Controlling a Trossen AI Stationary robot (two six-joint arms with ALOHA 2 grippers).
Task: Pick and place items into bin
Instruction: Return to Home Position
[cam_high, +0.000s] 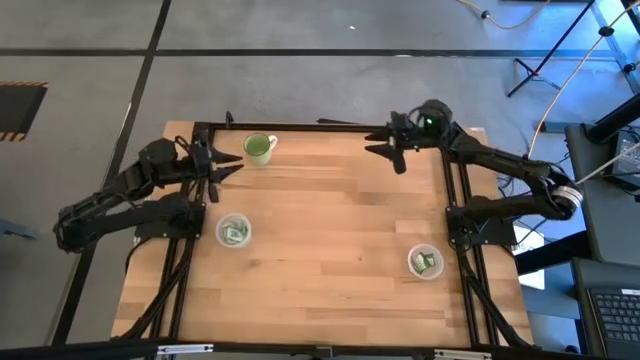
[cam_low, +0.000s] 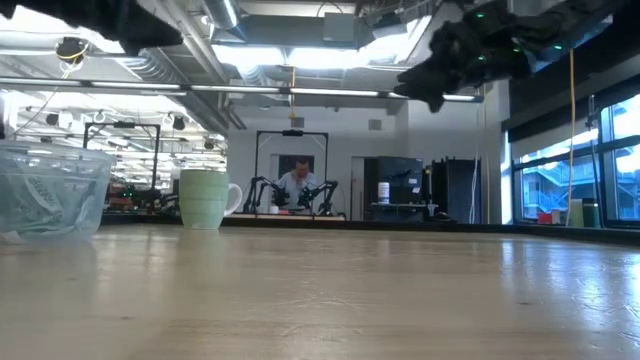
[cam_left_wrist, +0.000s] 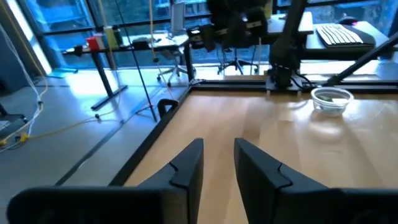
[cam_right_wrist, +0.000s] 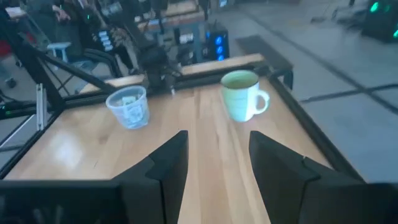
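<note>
Green-and-white packets lie inside two clear plastic tubs: one on the table's left side, also in the right wrist view and the low view, and one near the right near corner, also in the left wrist view. No loose packet shows on the wood. My left gripper hovers nearly closed over the table's left far part, beside the mug. My right gripper hovers open over the far right part, pointing across the table toward the mug.
A light-green mug stands upright near the far edge, left of centre. A black frame runs around the table. Bare wood lies across the table's middle. A person sits in the room far behind.
</note>
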